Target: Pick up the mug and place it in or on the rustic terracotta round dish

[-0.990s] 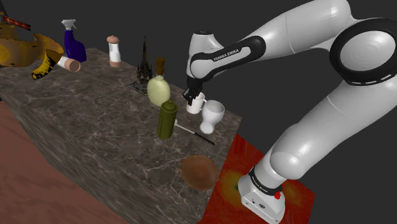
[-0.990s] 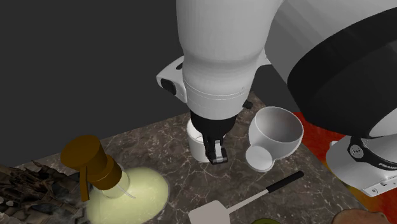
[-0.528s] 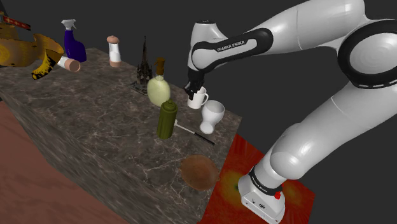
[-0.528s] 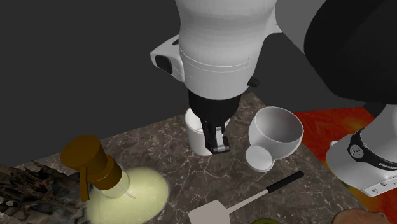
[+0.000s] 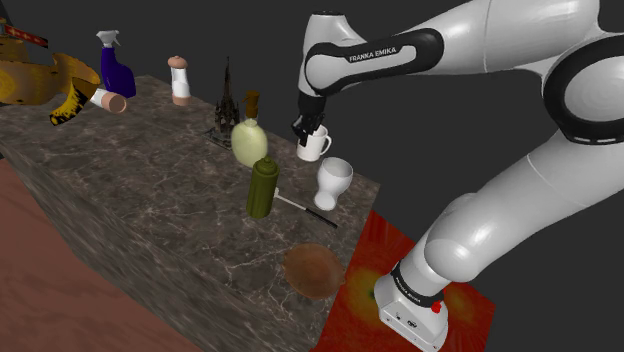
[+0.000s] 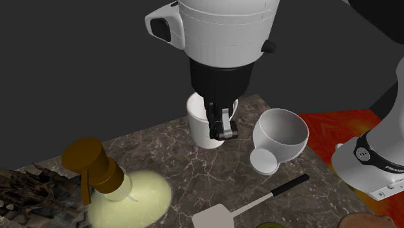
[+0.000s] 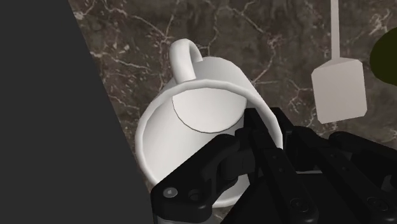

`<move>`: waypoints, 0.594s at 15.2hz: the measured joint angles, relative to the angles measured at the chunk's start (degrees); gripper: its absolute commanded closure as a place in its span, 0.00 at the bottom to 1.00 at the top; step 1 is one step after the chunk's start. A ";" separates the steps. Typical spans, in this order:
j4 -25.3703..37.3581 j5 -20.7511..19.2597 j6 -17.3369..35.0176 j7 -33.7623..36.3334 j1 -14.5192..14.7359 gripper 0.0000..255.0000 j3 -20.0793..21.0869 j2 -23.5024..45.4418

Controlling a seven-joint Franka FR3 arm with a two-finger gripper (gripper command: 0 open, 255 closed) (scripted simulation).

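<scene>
The white mug (image 5: 314, 147) hangs above the marble-patterned counter (image 5: 150, 190) near its far corner, with my black gripper (image 5: 308, 128) shut on its rim. In the second exterior view the mug (image 6: 199, 122) is clear of the surface and the gripper (image 6: 220, 127) pinches its wall. The wrist view has the mug (image 7: 191, 121) with its handle pointing away from the gripper (image 7: 267, 122); one finger is inside, one outside. The brown round dish (image 5: 313, 270) lies near the counter's near corner, well away from the mug.
A white goblet-like cup (image 5: 333, 182) stands just beside the mug. Nearby are an olive bottle (image 5: 262, 187), a pale flask (image 5: 249, 141) with a brown cap and a flat spatula (image 5: 306, 210). A purple spray bottle (image 5: 117, 70) stands far back. A red mat (image 5: 372, 290) covers the floor.
The arm has risen with the mug in its grip, and the mug has come up off the counter. The goblet and the other things have stayed put.
</scene>
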 measured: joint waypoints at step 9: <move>-6.29 1.62 -3.83 3.80 2.27 1.00 2.77 -9.91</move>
